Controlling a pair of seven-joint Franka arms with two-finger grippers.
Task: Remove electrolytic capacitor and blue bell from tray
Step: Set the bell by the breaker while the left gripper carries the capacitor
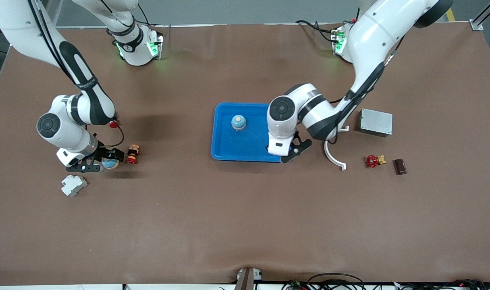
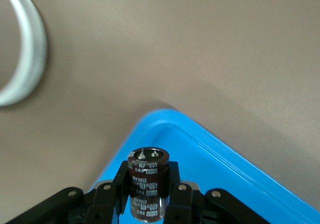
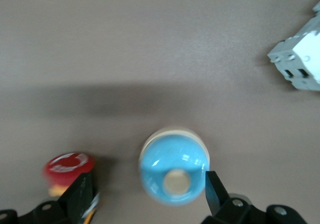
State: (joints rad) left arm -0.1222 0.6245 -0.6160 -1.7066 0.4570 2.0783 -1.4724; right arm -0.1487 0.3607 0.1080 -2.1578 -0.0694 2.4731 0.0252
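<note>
My left gripper [image 1: 290, 152] [image 2: 148, 183] is shut on a dark brown capacitor [image 2: 148, 174], held upright over the corner of the blue tray [image 1: 229, 151] [image 2: 225, 174] toward the left arm's end. A blue bell [image 1: 239, 122] with a beige knob stands in the tray. My right gripper [image 1: 102, 164] [image 3: 147, 189] is low over the table at the right arm's end and stands open. A second blue bell [image 1: 110, 163] [image 3: 173, 166] sits on the table between its fingers, close to one fingertip [image 3: 214, 186].
A small thing with a red end lies beside the bell. A grey-white breaker [image 1: 73, 185] [image 3: 300, 58] is nearer the front camera. Beside the tray lie a white curved bracket [image 1: 333, 157] [image 2: 30, 53], a metal box [image 1: 375, 122], a red valve [image 1: 373, 161] and a brown block [image 1: 399, 166].
</note>
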